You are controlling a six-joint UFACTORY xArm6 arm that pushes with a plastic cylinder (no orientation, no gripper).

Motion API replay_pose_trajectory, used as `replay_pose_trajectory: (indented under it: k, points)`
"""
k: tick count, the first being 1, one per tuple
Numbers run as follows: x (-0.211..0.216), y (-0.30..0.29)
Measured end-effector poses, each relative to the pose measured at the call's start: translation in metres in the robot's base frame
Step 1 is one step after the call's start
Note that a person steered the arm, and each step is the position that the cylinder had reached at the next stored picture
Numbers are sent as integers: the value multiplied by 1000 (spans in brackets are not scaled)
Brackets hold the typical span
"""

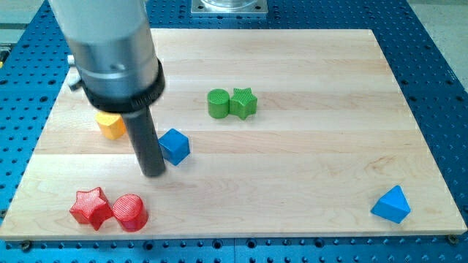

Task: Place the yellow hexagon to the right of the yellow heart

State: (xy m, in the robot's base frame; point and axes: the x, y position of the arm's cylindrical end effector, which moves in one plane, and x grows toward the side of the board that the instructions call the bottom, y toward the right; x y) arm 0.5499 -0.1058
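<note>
Blocks on the wooden bench (292,183), with my tip down near the left.

Near the front on the left sits a red star (90,207), touching a red cylinder (130,212) on its right. Farther back is a yellow block (111,126), partly hidden behind the rod, so I cannot tell if it is the hexagon or the heart. My tip (153,174) rests just right of it and nearer. There are no jaws here, only the rod. A blue cube (175,146) sits right beside my tip. Farther back, a green cylinder (218,104) touches a green star (243,102). Far right and near is a blue triangle block (391,204).
</note>
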Motion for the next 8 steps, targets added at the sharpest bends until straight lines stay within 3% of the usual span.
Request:
replay_pose_trajectory:
  k: [1,2,3,5,8]
  points:
    - [31,39]
    - [65,40]
    - [69,8]
    - [61,-28]
    - [8,-29]
